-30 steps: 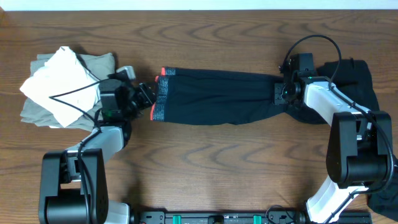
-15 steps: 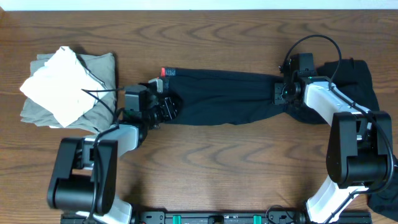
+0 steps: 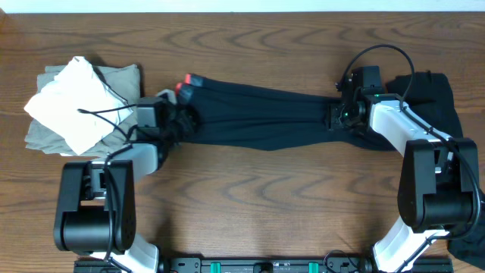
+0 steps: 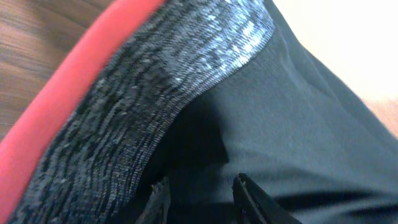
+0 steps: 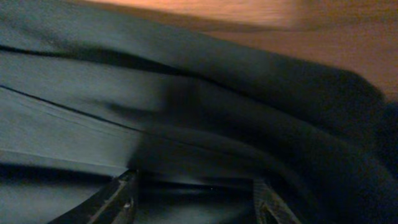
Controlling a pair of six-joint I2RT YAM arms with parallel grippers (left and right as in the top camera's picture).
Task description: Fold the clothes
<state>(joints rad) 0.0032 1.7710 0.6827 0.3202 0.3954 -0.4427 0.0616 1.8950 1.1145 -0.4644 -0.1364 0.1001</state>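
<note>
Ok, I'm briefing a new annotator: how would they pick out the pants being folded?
On the wooden table, the pants lie stretched across the middle. Unlike the pale folded pile on the left and the plain black piece on the right, they show a coral-red waistband edge.

The left arm lies low and bent, and the left gripper points right with its fingers part open on the pants. The right arm bends in from the right. The right gripper points left and is also part open on the pants.
</note>
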